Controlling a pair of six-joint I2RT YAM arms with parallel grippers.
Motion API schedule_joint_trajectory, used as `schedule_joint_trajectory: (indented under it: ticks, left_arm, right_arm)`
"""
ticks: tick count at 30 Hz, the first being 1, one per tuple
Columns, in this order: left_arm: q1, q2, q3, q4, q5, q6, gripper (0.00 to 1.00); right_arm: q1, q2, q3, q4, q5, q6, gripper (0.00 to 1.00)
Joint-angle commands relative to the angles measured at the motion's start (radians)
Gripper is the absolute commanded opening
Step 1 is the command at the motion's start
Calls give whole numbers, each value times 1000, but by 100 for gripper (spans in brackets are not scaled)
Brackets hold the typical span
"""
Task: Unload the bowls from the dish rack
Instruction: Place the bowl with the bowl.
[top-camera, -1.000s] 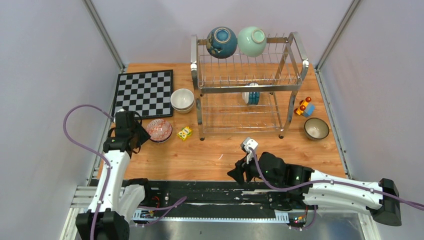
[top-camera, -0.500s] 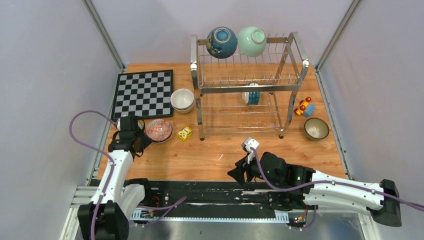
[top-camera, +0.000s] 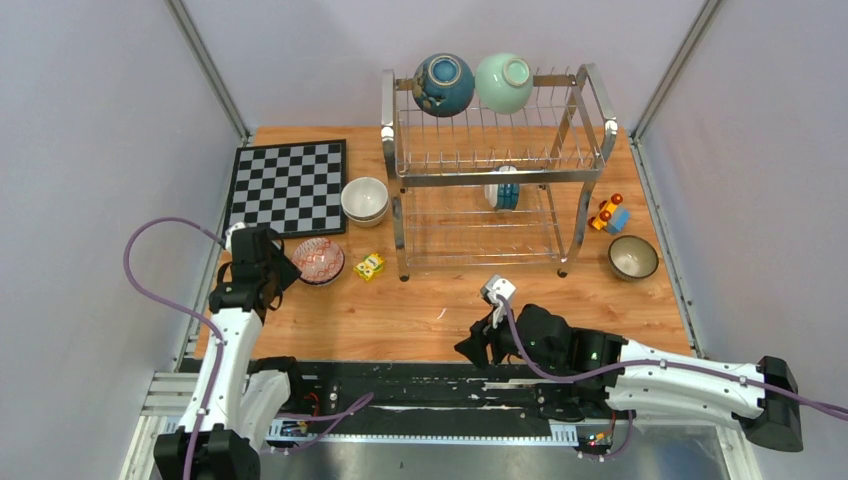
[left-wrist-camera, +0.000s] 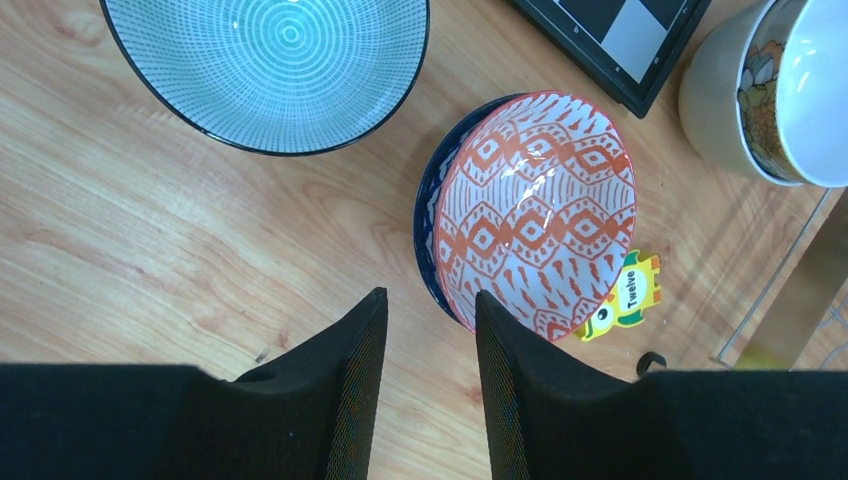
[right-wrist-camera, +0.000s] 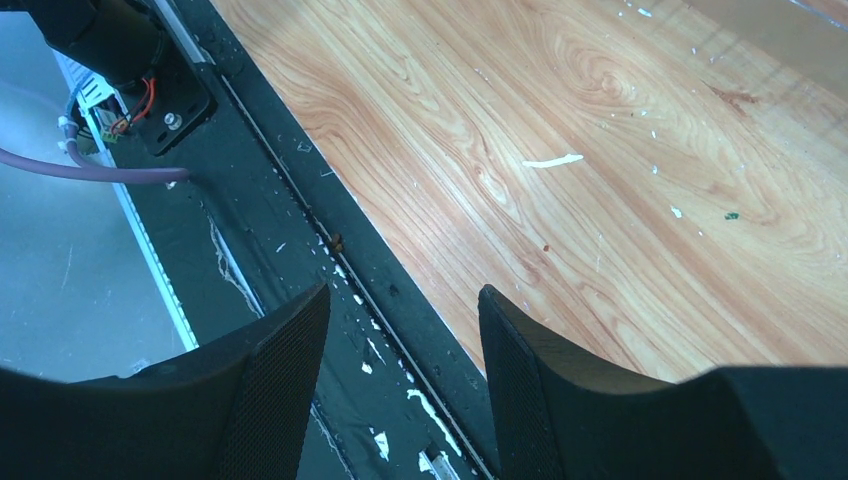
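Where the wooden table (top-camera: 440, 300) reaches its far side, the dish rack (top-camera: 450, 179) stands tall: 2 tiers of thin silver wire inside a shiny chrome tube frame. On the far left of its top tier, 2 round glazed bowls lie tipped with their bases toward the overhead camera: a dark blue bowl (top-camera: 443, 84) and, just beside it on the right, a mint green bowl (top-camera: 503, 82). On the lower tier a white bowl with blue pattern (top-camera: 503, 188) stands on edge.

The other bowls sit on the table. Left of the rack, 2 cream bowls (top-camera: 365, 200) are stacked beside the black-and-white chessboard (top-camera: 288, 185). Nearer, a shallow red-patterned bowl (left-wrist-camera: 540, 210), covered in an orange-red diamond lattice on white, rests tilted inside a navy bowl (left-wrist-camera: 428, 215) that shows only a crescent of rim. A small yellow block (left-wrist-camera: 625, 300) sits just right of the patterned rim. To the left lies a pale blue bowl (left-wrist-camera: 270, 70) with fine concentric lines and a dark rim. Right of the rack, a dark-rimmed bowl (top-camera: 633, 257) sits near a toy car (top-camera: 609, 213).

The left gripper (left-wrist-camera: 430, 297) has its black fingers apart over bare wood, tips just short of the nested pair. The right gripper (right-wrist-camera: 400, 300) hangs at the table's near edge, fingers apart above wood and a black rail (right-wrist-camera: 300, 200), holding nothing.
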Motion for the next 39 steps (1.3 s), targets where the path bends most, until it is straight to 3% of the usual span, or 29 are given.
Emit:
schedule_joint_trajectory:
  ticks: [1, 17, 39]
  left_arm:
    - [8, 26, -3, 38, -1, -3, 40]
    - [8, 128, -43, 138, 1, -11, 32]
    - [8, 134, -100, 200, 4, -38, 6]
  right_arm:
    - [-8, 12, -2, 5, -9, 7, 60]
    - [-8, -12, -3, -8, 7, 6, 60]
    - [-9, -30, -17, -16, 16, 20, 60]
